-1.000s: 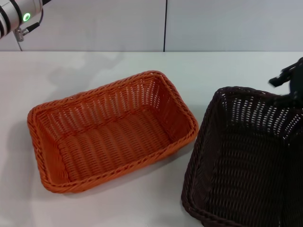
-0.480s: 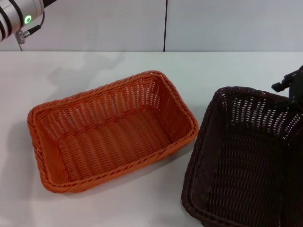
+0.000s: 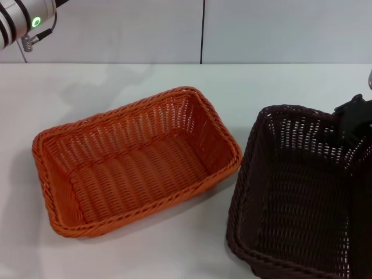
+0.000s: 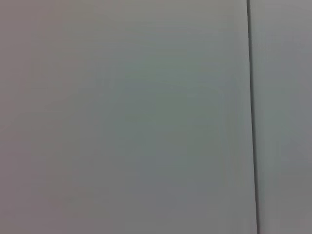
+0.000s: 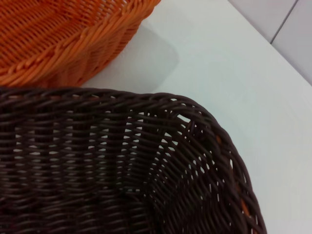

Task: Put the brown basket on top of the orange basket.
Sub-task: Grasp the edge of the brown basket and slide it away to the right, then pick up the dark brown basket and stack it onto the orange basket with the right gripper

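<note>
Left arm (image 3: 23, 20) parked high, beyond the orange basket's far-left corner; fingers not seen, state cannot be told. Orange basket (image 3: 136, 160) flat on the white table (image 3: 290, 81), open side up, empty. Brown basket (image 3: 296, 192) just beside orange basket's right end, narrow gap between rims, apparently tilted. Right gripper (image 3: 354, 122) at brown basket's far-right rim; grip cannot be told. Judged best: lift clear of orange rim, carry left, align long sides, lower level. Bare table beyond orange basket.

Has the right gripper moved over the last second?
Yes. In the head view the right gripper has come down from above the brown basket to its far rim, measured against the table's back edge. The orange basket sits beside it.
</note>
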Robot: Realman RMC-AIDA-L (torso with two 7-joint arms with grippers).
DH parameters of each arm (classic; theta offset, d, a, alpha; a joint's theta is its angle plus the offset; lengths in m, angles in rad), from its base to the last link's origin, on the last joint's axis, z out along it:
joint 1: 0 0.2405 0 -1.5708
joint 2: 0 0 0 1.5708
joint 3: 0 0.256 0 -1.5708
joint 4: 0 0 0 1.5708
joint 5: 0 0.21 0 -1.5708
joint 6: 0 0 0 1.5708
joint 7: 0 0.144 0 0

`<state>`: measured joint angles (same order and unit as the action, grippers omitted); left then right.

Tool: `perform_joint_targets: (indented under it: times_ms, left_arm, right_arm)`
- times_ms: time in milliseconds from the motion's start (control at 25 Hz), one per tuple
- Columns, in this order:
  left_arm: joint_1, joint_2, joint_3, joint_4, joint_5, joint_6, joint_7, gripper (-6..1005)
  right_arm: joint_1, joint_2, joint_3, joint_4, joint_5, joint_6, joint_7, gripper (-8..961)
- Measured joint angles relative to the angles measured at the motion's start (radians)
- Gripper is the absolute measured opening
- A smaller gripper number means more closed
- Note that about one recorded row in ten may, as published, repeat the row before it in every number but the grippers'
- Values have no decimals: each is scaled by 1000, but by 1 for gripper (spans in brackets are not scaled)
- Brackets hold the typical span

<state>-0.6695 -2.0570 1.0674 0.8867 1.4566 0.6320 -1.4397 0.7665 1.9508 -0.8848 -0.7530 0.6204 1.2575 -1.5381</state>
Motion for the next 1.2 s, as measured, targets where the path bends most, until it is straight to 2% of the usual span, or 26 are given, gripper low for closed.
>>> perform_joint_targets:
  times_ms: [80, 360, 400, 440, 680, 1000, 1200]
  left_arm:
    - [0, 0, -1, 0, 0, 0, 3, 849]
    - [-2, 0, -3, 0, 0, 0, 20, 849]
    - [-2, 0, -3, 0, 0, 0, 22, 849]
    - [-2, 0, -3, 0, 0, 0, 24, 849]
    - [4, 1, -7, 4, -1, 0, 24, 849]
    - [10, 2, -29, 10, -3, 3, 41, 849]
    - [11, 3, -29, 22, -3, 3, 41, 849]
  right_arm:
    - [0, 2, 0, 0, -2, -1, -2, 371]
    - [-14, 14, -2, -45, -3, 25, -3, 362]
    - [-25, 25, -2, -81, -3, 35, -3, 361]
    - [-25, 25, -2, -81, -3, 35, -3, 360]
    - [-62, 57, 8, -215, 14, 78, -3, 352]
    - [-111, 63, 16, -402, 130, 153, 9, 342]
    - [-136, 71, 28, -523, 176, 180, 21, 298]
